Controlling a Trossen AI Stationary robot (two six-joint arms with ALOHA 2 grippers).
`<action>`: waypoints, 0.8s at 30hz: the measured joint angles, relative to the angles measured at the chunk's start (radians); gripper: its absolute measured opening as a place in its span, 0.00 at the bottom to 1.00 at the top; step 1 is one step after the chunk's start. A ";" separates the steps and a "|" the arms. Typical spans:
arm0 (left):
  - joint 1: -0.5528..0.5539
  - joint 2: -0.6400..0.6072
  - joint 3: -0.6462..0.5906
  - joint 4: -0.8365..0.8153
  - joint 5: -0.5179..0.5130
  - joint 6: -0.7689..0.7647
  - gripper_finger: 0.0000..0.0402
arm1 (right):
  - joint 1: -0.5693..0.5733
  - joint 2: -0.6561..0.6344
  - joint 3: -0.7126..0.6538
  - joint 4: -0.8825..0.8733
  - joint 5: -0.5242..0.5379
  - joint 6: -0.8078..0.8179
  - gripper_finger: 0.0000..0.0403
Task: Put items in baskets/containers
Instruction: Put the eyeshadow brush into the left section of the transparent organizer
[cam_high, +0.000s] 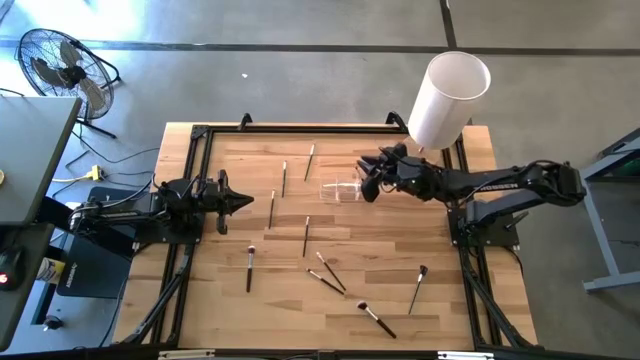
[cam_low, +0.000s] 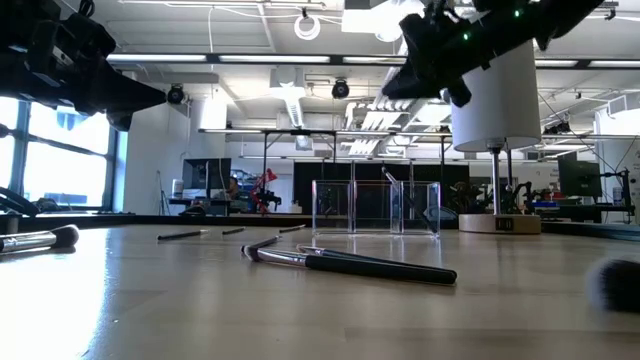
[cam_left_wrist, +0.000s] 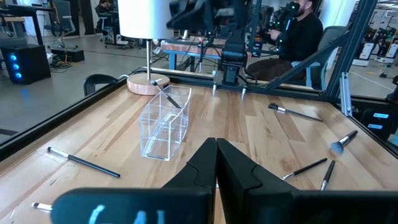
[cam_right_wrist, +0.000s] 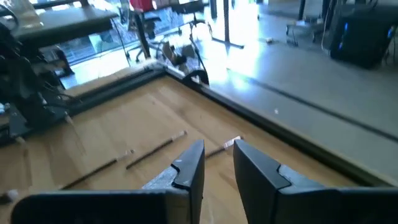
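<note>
High view first: we see the right claw (cam_high: 366, 182) hanging over the clear tray (cam_high: 341, 190) in the far middle of the wooden counter (cam_high: 400, 240), at the tray's right end. In the right wrist view its two fingers (cam_right_wrist: 186, 168) stand a little apart with the wood and a brush lying on it showing between them, so we call them spread and holding nothing. The left claw (cam_high: 243, 200) waits above the left side of the counter, its fingers pressed together to a point, as the left wrist view shows.

From the left wrist view, one brush (cam_left_wrist: 168, 98) leans inside the tray (cam_left_wrist: 163, 127), its tip poking above the rim at the end toward the white cylinder (cam_left_wrist: 144, 17); we think it is the only one in there, though the clear walls make that hard to judge.

The other brushes lie loose on the counter. Two (cam_high: 284, 178) lie left of the tray at the far side, two more (cam_high: 306, 236) nearer the middle, and one (cam_high: 249, 268) at the near left. A crossed pair (cam_high: 328, 276) lies near the middle front, with one (cam_high: 376, 318) near the front edge and another (cam_high: 417, 288) to the right.
</note>
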 joint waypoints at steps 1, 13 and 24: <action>0.000 0.000 0.000 0.000 0.000 0.000 0.01 | 0.014 0.000 0.016 0.000 0.014 -0.013 0.18; 0.000 0.000 0.000 0.006 0.000 0.000 0.01 | 0.179 -0.001 0.231 -0.220 0.135 -0.007 0.01; 0.000 0.000 0.000 0.033 0.004 -0.032 0.01 | 0.369 -0.001 0.264 -0.698 0.155 0.437 0.01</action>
